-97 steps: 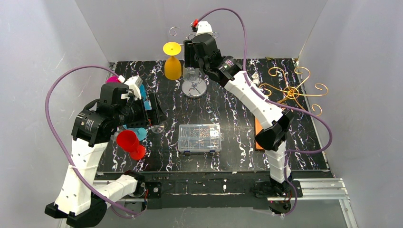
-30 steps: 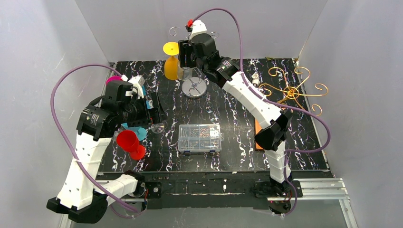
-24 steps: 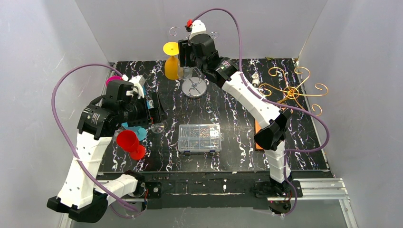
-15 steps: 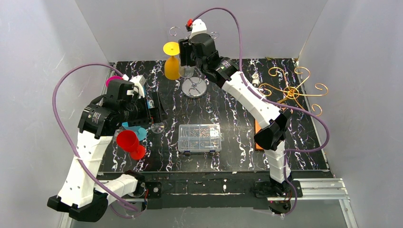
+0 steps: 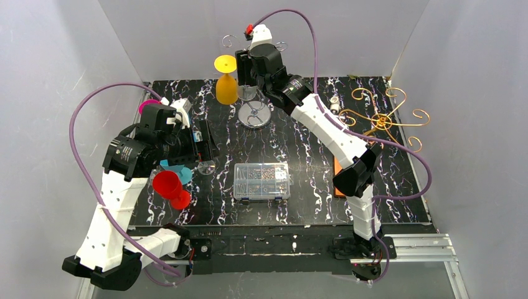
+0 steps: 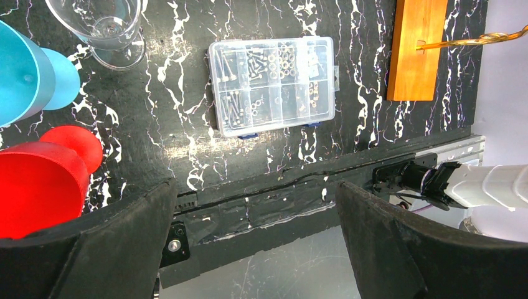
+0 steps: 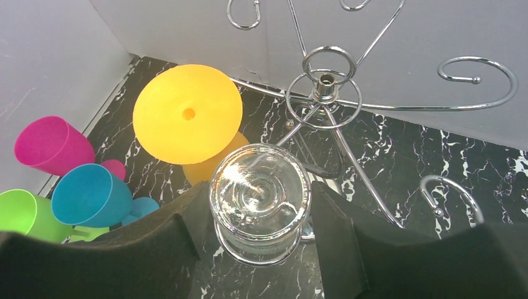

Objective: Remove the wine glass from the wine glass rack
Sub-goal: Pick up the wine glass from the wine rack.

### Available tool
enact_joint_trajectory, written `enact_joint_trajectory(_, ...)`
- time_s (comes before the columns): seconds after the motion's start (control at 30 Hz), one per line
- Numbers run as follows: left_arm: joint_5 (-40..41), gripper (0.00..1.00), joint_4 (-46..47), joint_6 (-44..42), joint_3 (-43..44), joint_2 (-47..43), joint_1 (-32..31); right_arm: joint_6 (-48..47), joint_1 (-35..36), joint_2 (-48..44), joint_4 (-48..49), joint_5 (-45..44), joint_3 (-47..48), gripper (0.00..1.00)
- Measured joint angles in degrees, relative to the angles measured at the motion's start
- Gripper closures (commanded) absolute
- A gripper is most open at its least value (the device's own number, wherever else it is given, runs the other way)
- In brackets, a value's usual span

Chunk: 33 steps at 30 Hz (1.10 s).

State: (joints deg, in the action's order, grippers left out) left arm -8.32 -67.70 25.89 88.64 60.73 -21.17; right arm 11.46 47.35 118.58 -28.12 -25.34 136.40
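Observation:
The clear wine glass point(image 7: 260, 198) hangs upside down, foot toward the camera, between the fingers of my right gripper point(image 7: 255, 230), which is shut on its bowl. One chrome arm of the wine glass rack point(image 7: 325, 81) runs from the hub down to the glass's foot; whether they touch I cannot tell. A yellow glass point(image 7: 187, 115) hangs just left of it. From above, the right gripper point(image 5: 247, 80) holds the clear glass point(image 5: 248, 93) beside the yellow one point(image 5: 226, 84), over the rack's round base point(image 5: 254, 115). My left gripper point(image 6: 255, 190) is open and empty above the table's left side.
A clear parts box point(image 5: 262, 180) lies mid-table. Red point(image 5: 169, 187) and teal point(image 5: 177, 171) cups and another clear glass point(image 5: 205, 167) stand under the left arm. Pink point(image 7: 53, 144), blue point(image 7: 90, 194) and green point(image 7: 22, 215) cups crowd the back left. A gold wire rack point(image 5: 381, 118) stands right.
Over three seconds the right gripper has moved the clear glass only slightly. In the last second it barely moves. The left arm shifted only slightly.

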Motion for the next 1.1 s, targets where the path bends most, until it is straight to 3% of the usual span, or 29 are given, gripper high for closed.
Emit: enact_joint_trajectory(1.1, 0.0, 0.02, 0.1, 0.0, 0.0, 0.0, 0.0, 0.3, -2.9, 0.0, -1.1, -0.2, -0.4, 0.57)
